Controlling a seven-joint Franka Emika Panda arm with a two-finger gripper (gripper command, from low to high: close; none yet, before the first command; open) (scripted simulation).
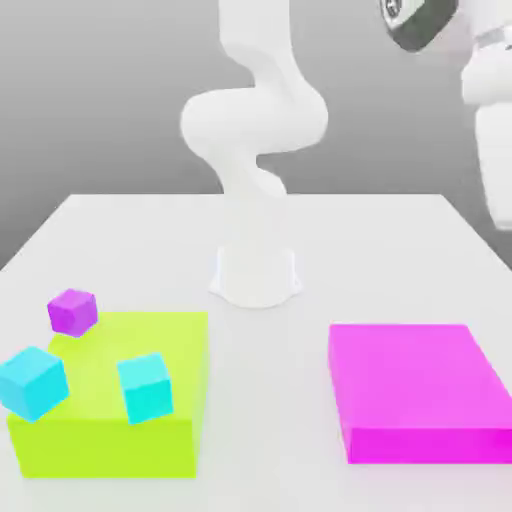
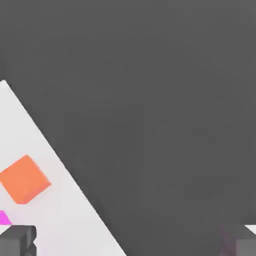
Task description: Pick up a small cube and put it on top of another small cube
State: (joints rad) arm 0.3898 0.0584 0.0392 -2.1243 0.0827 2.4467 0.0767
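Two cubes matter for this job, & they are apart: the orange cube [image 2: 24, 180] lies on the white desk [image 1: 270, 420], near its edge, w/ a corner of something magenta [image 2: 4, 218] close by. The turquoise cube [image 1: 146, 389] is on the exterior view's left, seen over the near part of the green block [image 1: 110, 447]; another cyan cube [image 1: 33, 384] is farther left, so one must not mix them up. The tool [image 2: 131, 241] stands wide, w/ nothing between its fingers. As far as I can judge, task is approx. at the start: no pick, no stack. Left to do: reach the orange cube, grip it, lift, carry it across, put it on the turquoise one & release.
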